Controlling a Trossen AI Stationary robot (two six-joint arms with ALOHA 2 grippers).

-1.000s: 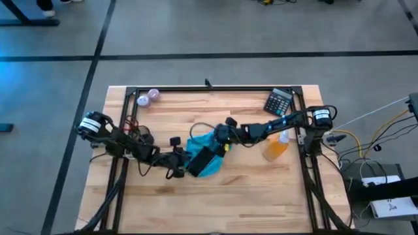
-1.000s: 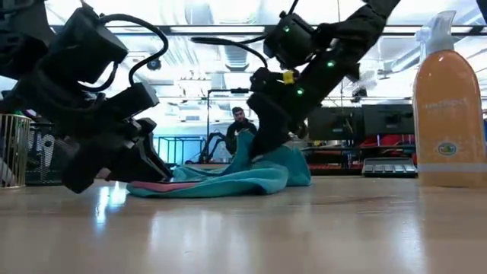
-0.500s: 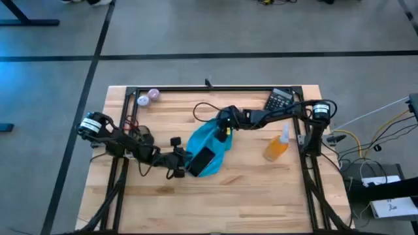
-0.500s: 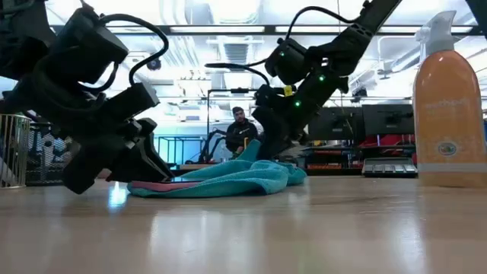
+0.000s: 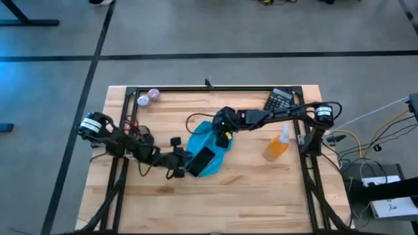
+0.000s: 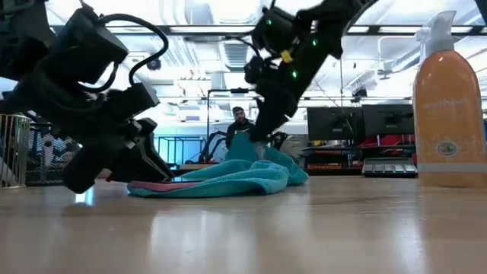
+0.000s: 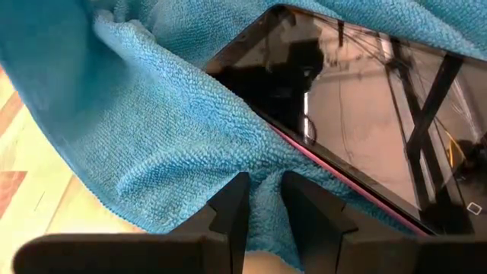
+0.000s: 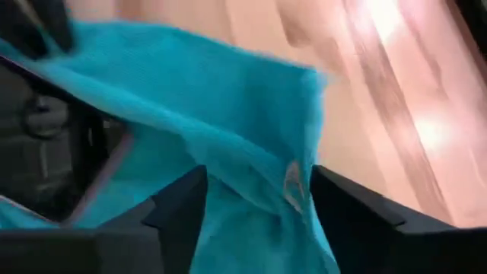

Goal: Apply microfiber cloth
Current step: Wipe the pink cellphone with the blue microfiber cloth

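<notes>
Light wooden table (image 5: pixel 248 189) with a black frame along its edges, grey floor around it; in the low view the room behind shows monitors and a seated person (image 6: pixel 240 125).

My right gripper (image 5: pixel 219 135) is at the table's middle, angled down onto the top edge of the microfiber cloth (image 5: pixel 210 140). Right wrist view: fingers (image 8: pixel 176 213) set wide, a raised fold of cloth running between them; can't tell if it's actually pinched. Low view shows that corner of the cloth (image 6: pixel 242 144) pulled up into a peak under the gripper.

My left gripper (image 5: pixel 183 164) is low on the cloth's near-left side. Left wrist view: fingers (image 7: pixel 230 209) narrow, clamped on a fold of the cloth (image 7: pixel 152 137) just at the edge of the black phone (image 7: pixel 342 114).

Cloth is teal, looped-pile texture, crumpled and bunched. Phone (image 5: pixel 202 160) is a flat glossy black slab with a pinkish edge, lying tilted on the cloth, not covered by it.

Further out: orange spray bottle (image 5: pixel 277 146) with white nozzle standing right of the cloth, well apart. Black calculator (image 5: pixel 279 101) near the far right corner. Two small pale round items (image 5: pixel 147 97) at the far left corner.
</notes>
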